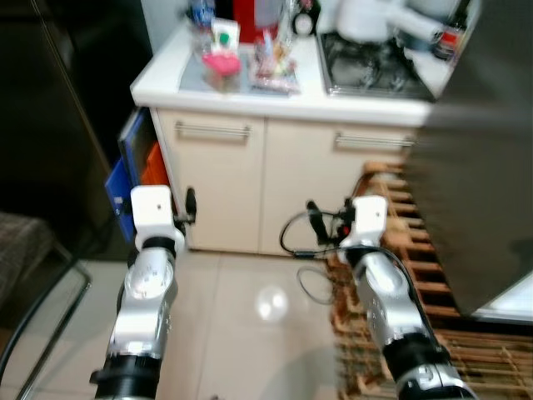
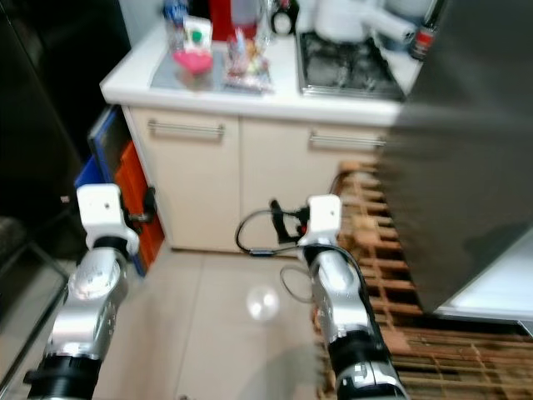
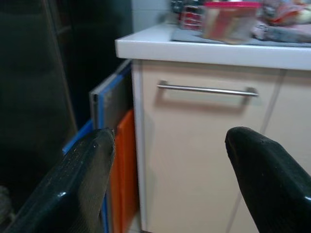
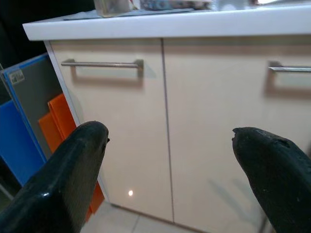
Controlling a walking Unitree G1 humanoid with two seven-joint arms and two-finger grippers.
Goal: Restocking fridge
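Both end effectors (image 3: 167, 179) (image 4: 172, 170) empty, facing cabinet (image 1: 221, 179).

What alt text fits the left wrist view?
The left end effector, fingers spread open and holding nothing, faces a cream cabinet door with a horizontal metal handle under a white countertop. Blue and orange flat panels lean upright in the dark gap beside the cabinet; a red-lidded container sits on top.

Blur is slightly softening the countertop clutter (image 1: 241, 62); the frame's edge is cutting off the grey fridge door (image 1: 483, 167).
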